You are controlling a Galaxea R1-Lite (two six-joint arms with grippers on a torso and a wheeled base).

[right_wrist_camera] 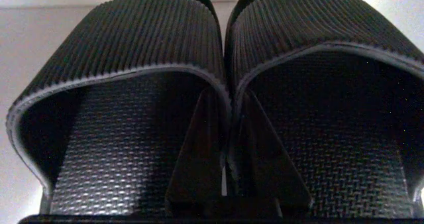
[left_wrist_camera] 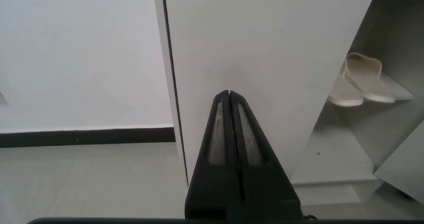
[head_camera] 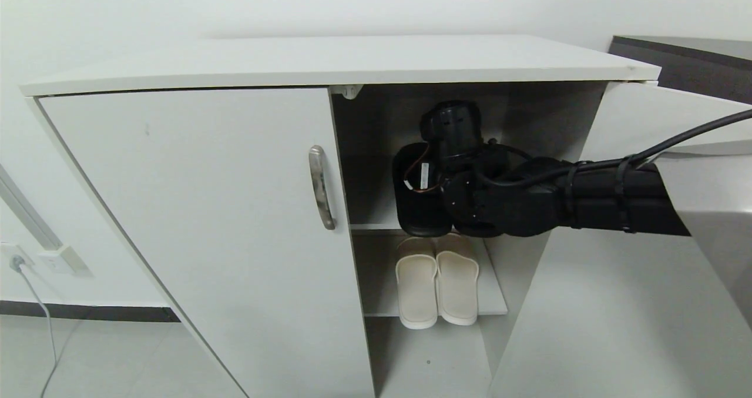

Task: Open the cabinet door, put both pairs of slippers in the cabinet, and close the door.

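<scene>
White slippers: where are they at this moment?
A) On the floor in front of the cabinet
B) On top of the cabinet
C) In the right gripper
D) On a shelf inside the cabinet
D: the white slippers lie side by side on a shelf inside the open cabinet, below the black slippers that the right gripper is clamped on.

One slipper pair [head_camera: 418, 201] at upper shelf [head_camera: 376, 226], other pair [head_camera: 437, 286] on lower shelf [head_camera: 490, 303]
</scene>
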